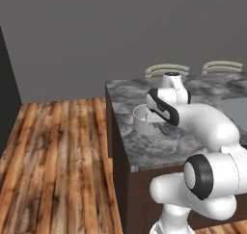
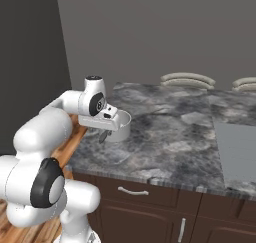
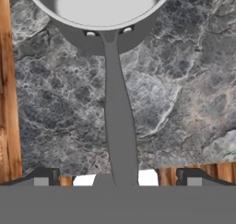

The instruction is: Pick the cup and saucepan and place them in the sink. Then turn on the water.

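The gripper [image 3: 118, 177] hangs wide open and empty, fingers straddling the long handle of the saucepan [image 3: 99, 15], which sits near the counter's [image 2: 165, 137] left edge, lined up for a handle grab.

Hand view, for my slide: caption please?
Open gripper poised above the saucepan handle on the marble counter.

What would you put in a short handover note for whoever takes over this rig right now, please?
Gripper: open, holding nothing, fingers either side of the saucepan's handle.
Saucepan: upright on the marble counter near its left end.
Sink: its grey edge lies at the counter's right side; nothing seen in it.
Done: arm lined up over the handle.
Left: grasp the saucepan, carry it to the sink, do the same with the cup, then turn on the water.
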